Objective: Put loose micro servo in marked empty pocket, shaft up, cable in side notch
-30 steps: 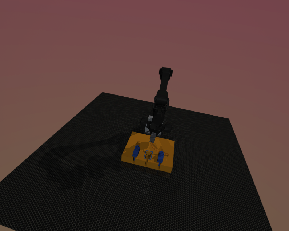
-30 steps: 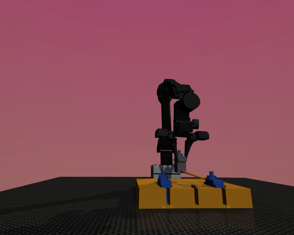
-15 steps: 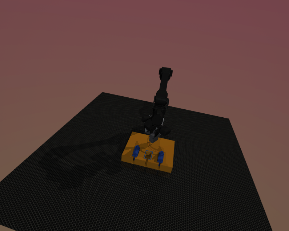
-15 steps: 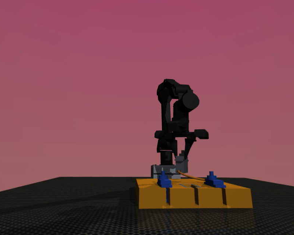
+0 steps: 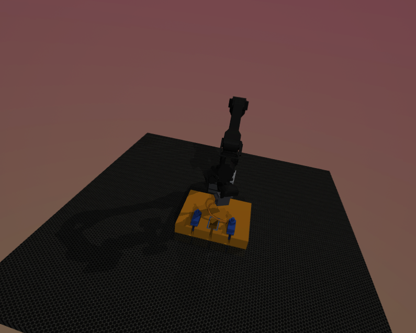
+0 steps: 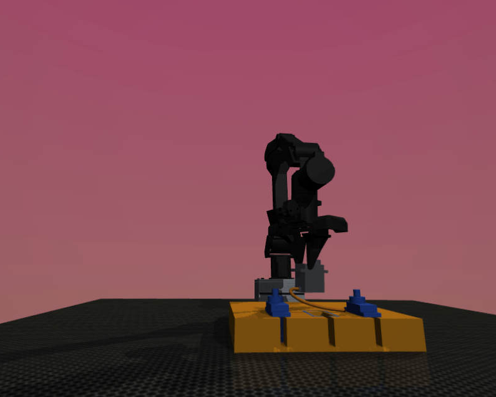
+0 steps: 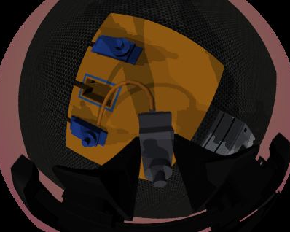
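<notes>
The loose grey micro servo (image 5: pixel 222 201) (image 6: pixel 312 281) (image 7: pixel 156 144) is held between the fingers of my gripper (image 6: pixel 305 264) (image 7: pixel 156 139), above the rear part of the orange deck (image 5: pixel 242 211) (image 6: pixel 261 337) (image 7: pixel 187 66). The servo looks about upright, shaft up, with air below it in the exterior view. Its orange cable (image 5: pixel 210 212) (image 6: pixel 316 306) (image 7: pixel 129 82) arcs over the deck, with its far end beside one blue servo. The blue-outlined pocket (image 5: pixel 213 222) (image 7: pixel 100 95) is empty, and the cable crosses over its edge in the wrist view.
Two blue servos sit in the deck on either side of the pocket, one (image 5: pixel 196 218) (image 6: pixel 277 308) (image 7: pixel 116 47) on the left and one (image 5: pixel 231 226) (image 6: pixel 361 308) (image 7: pixel 87 133) on the right in the top and exterior views. The grey arm base (image 6: pixel 262 288) (image 7: pixel 227 133) stands behind the deck.
</notes>
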Controlling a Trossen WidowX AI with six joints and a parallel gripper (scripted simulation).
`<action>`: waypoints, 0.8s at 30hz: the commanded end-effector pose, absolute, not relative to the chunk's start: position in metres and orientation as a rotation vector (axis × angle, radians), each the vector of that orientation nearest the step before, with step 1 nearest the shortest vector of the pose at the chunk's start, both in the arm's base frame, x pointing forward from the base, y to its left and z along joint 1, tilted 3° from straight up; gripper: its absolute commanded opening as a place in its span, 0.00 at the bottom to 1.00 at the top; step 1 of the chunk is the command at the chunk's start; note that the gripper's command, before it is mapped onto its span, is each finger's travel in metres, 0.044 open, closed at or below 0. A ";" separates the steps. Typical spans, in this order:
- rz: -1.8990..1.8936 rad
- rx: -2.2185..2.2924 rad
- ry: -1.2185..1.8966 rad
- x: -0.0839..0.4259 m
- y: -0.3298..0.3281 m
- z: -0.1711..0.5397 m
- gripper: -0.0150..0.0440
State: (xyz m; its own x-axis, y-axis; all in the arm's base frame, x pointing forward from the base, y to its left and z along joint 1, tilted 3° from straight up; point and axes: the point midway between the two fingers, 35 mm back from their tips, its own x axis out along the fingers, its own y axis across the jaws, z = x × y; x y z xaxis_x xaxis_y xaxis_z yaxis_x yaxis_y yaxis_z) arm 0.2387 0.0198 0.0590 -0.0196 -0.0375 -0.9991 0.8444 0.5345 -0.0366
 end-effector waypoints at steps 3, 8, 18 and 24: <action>-0.983 0.925 1.349 0.239 0.020 0.060 0.25; -1.112 1.056 1.280 0.239 0.020 0.060 0.25; -1.365 1.312 1.113 0.239 0.019 0.060 0.25; -1.512 1.461 0.994 0.239 0.018 0.060 0.25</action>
